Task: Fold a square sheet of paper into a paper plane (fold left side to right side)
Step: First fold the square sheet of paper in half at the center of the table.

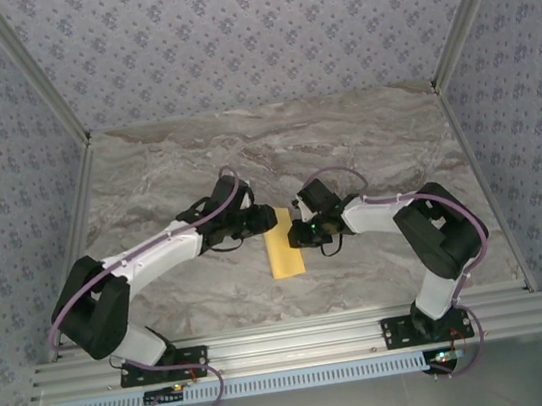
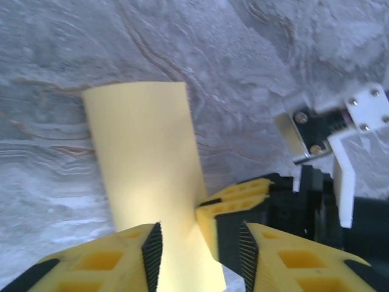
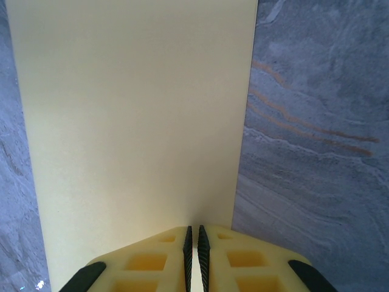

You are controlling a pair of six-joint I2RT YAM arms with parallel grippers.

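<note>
Right tool [image 3: 192,234] is pressing the folded yellow paper [image 3: 134,121] flat on the marble table [image 3: 316,152]; left tool [image 2: 200,249] is hanging released, straddling the paper and the right tool's tip.

Right claw [image 3: 193,234] presses down on the yellow sheet of paper [image 3: 134,115] over marble table [image 3: 310,121]

1 paper sheet [image 1: 284,250], poss. 2 layers; 2 pincers [image 1: 269,218] [image 1: 296,233]; 2 arms [image 1: 147,256] [image 1: 383,210]

White arms [image 1: 157,250], purple cables [image 1: 332,169], yellow tools [image 2: 199,249] [image 3: 193,240]
</note>
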